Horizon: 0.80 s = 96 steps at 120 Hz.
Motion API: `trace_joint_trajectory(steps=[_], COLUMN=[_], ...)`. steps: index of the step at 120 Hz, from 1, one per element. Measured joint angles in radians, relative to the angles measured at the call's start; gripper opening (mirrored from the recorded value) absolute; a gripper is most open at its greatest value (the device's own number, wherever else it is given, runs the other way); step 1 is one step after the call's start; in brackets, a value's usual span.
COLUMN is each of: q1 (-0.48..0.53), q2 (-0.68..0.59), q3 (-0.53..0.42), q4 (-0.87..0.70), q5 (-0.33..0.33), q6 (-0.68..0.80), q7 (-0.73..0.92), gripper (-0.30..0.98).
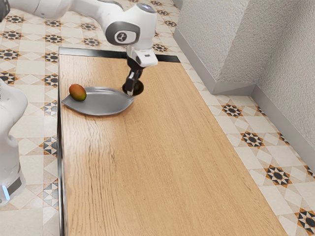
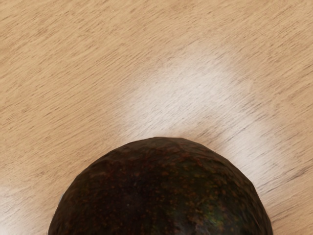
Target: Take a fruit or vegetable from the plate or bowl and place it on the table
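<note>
On the wooden table (image 1: 162, 162), the metal plate (image 1: 101, 104) bears a mango (image 1: 77, 92) at the exterior view's left. By the plate's opposite end, the avocado (image 1: 140, 88) sits at the gripper (image 1: 132, 88); whether it is gripped cannot be determined.

The avocado (image 2: 161, 191) is showing rusty speckles on near-black, the mango (image 1: 77, 92) is blending orange into green, the plate (image 1: 103, 102) is gleaming grey, the table (image 1: 167, 167) is showing tan grain.
</note>
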Motion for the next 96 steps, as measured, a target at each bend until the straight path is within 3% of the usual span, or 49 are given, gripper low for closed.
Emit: trace_joint_trajectory(steps=[18, 45, 72, 82, 96], q1=[-0.037, -0.040, -0.024, -0.024, -0.018], q2=[0.166, 0.418, 0.451, 0.456, 0.461], q3=[-0.006, -0.003, -0.002, -0.003, -0.003], q4=[0.181, 0.359, 0.373, 0.373, 0.369], q5=[-0.046, -0.225, -0.294, -0.308, -0.331], q6=[0.006, 0.037, 0.050, 0.053, 0.082], q7=[0.006, 0.057, 0.105, 0.128, 0.167], gripper=[0.34, 0.34, 0.35, 0.50, 0.61])
